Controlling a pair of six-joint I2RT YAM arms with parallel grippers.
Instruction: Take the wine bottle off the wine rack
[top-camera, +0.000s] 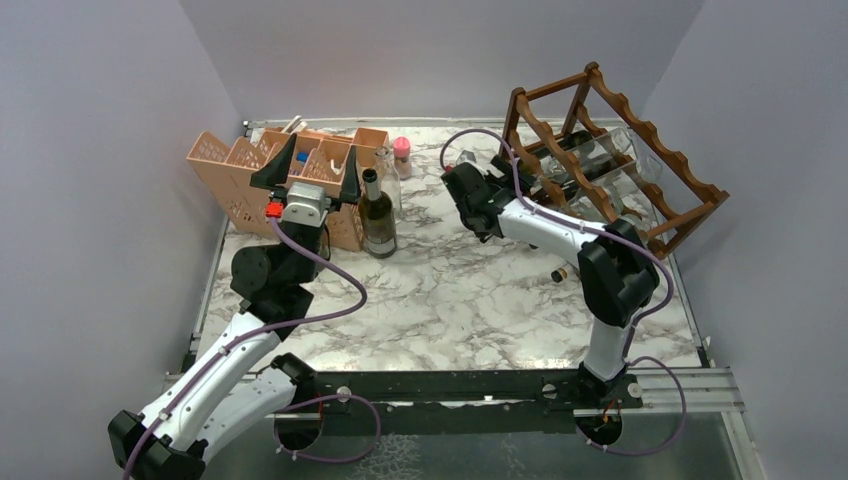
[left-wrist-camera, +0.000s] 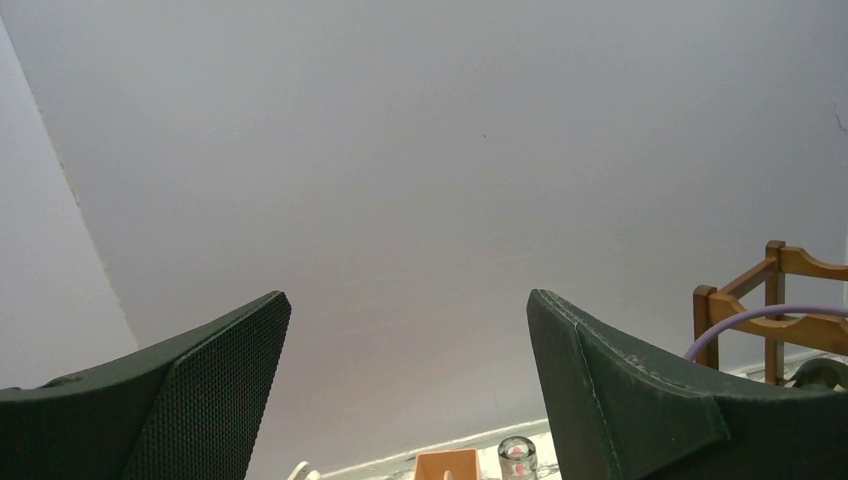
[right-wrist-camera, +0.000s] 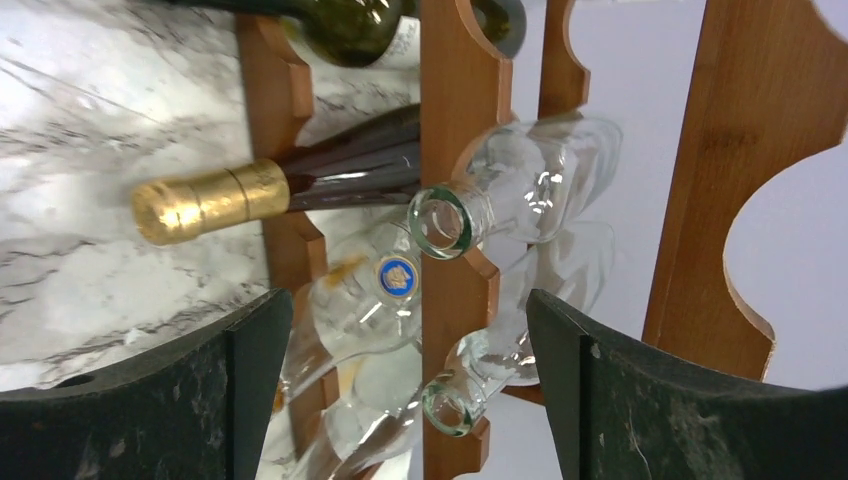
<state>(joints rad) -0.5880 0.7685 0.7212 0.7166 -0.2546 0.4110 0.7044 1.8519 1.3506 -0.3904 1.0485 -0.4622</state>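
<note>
The dark reddish-brown wine rack (top-camera: 640, 160) stands at the back right, with several bottles lying in it. A dark wine bottle (right-wrist-camera: 215, 200) with a gold foil cap lies in it, neck pointing out. A green one (right-wrist-camera: 365, 25) lies beside it, and clear glass bottles (right-wrist-camera: 520, 185) fill other slots. My right gripper (right-wrist-camera: 405, 300) is open just in front of the rack's (right-wrist-camera: 455, 90) end, and a clear bottle's mouth (right-wrist-camera: 448, 405) shows between its fingers. The left gripper (top-camera: 310, 172) is raised, open and holds nothing. It faces the back wall.
A peach-pink lattice organiser (top-camera: 232, 165) stands at the back left behind the left gripper. An upright dark wine bottle (top-camera: 377, 215), a clear bottle (top-camera: 388, 165) and a small pink-capped jar (top-camera: 402, 150) stand beside it. The corked neck of a clear bottle in the rack sticks out near the right arm.
</note>
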